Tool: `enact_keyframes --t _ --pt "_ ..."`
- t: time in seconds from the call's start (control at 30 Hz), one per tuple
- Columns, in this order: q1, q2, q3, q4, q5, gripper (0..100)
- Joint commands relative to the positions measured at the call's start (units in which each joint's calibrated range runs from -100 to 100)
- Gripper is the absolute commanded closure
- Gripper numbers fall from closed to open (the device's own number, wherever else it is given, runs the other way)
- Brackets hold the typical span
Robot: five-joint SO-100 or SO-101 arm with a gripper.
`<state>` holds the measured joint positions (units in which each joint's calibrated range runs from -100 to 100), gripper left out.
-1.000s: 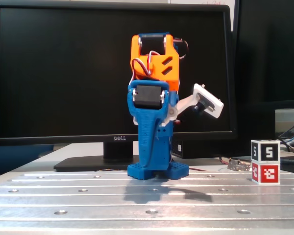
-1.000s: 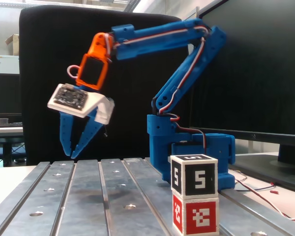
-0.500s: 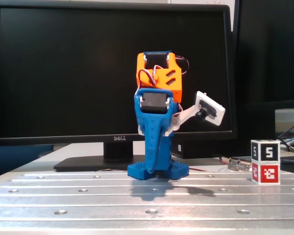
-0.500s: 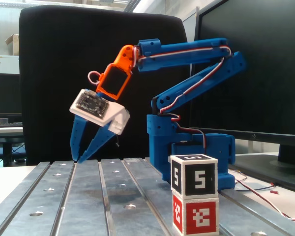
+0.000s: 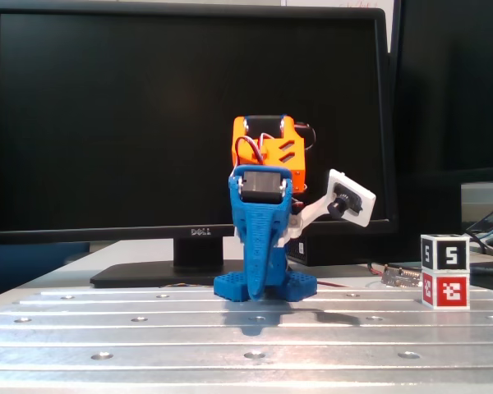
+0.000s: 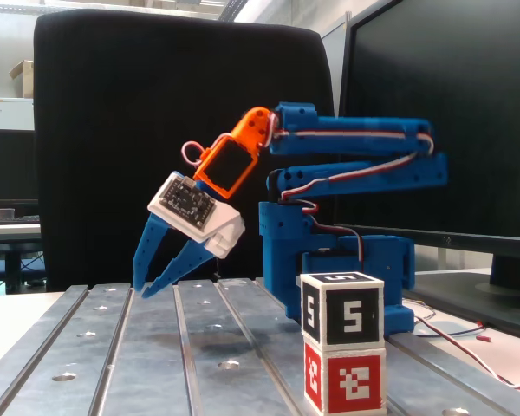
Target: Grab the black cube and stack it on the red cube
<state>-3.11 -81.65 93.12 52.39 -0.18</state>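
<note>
Stack: black cube (image 6: 341,309) seated on red cube (image 6: 344,379) | tool (image 6: 147,288) empty, slightly parted, folded lower toward counter (image 6: 139,347) | task complete

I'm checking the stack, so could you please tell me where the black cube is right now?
The black cube sits squarely on the red cube, low and right in both fixed views, clear of the tool.

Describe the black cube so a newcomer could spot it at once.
Start at the big dark Dell monitor behind the blue arm, then look to the right edge of the slotted metal table in that fixed view. A two-cube stack stands there; the black cube is the upper one, marked with a white 5, atop the red cube.
</note>
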Motion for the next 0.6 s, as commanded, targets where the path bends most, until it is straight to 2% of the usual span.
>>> enact_keyframes --t 0.0,0.27,0.57 --pt "0.1 -7.1 2.4 1.6 -0.2 99" --pt "0.1 -18.3 6.1 7.9 -0.2 99" --pt "0.1 -16.7 6.3 8.5 0.1 99"
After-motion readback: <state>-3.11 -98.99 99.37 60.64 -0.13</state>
